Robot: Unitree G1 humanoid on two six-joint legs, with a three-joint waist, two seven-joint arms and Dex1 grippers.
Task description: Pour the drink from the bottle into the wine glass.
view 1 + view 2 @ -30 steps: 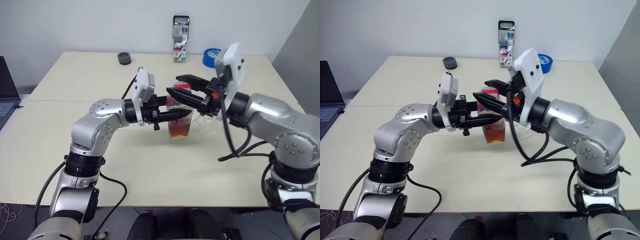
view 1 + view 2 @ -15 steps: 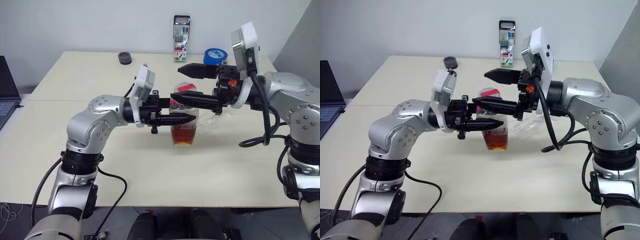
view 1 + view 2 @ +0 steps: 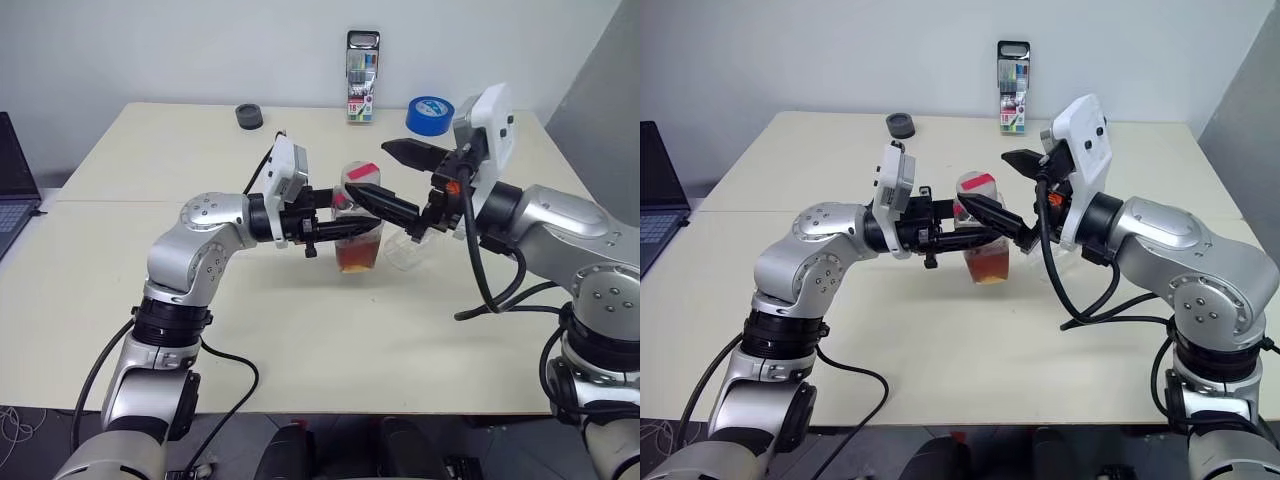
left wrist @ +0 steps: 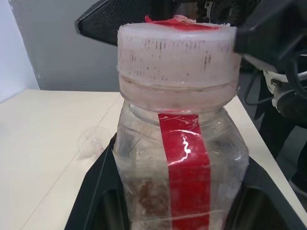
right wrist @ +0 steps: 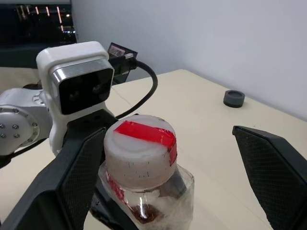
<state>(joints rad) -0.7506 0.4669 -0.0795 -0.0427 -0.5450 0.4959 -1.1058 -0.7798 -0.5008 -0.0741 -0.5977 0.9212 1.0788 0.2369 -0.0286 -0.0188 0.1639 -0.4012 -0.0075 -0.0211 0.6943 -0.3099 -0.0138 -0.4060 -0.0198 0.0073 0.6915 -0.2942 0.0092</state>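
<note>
Two grippers meet at the bottle (image 3: 358, 228), which stands upright near the middle of the table (image 3: 150, 160), its long axis vertical. The left gripper (image 3: 352, 228) reaches in level from the robot's left and is clamped on the bottle's body, below the neck; the drink (image 3: 358, 257) sits in the lower part, tea-coloured. The cap (image 5: 139, 148) is on, with a red strip across its top. The right gripper (image 5: 168, 177) stands wide, holding nothing: in the right wrist view one finger lies close beside the cap and the other well apart on the far side, so the cap sits between them but off-centre. From the head views the right gripper comes from the robot's right and slightly above, pointing toward the cap. Unscrewing looks like the step in hand, and it turns on centring those fingers round the cap before they close.

The glass (image 3: 405, 250) shows faintly just right of the bottle, under the right arm; I cannot tell exactly how it stands.

Against the picture of a second ago, the right fingers have spread much wider, and the right arm has swung up and come back down near the cap. The left grip on the bottle is unchanged.
</note>
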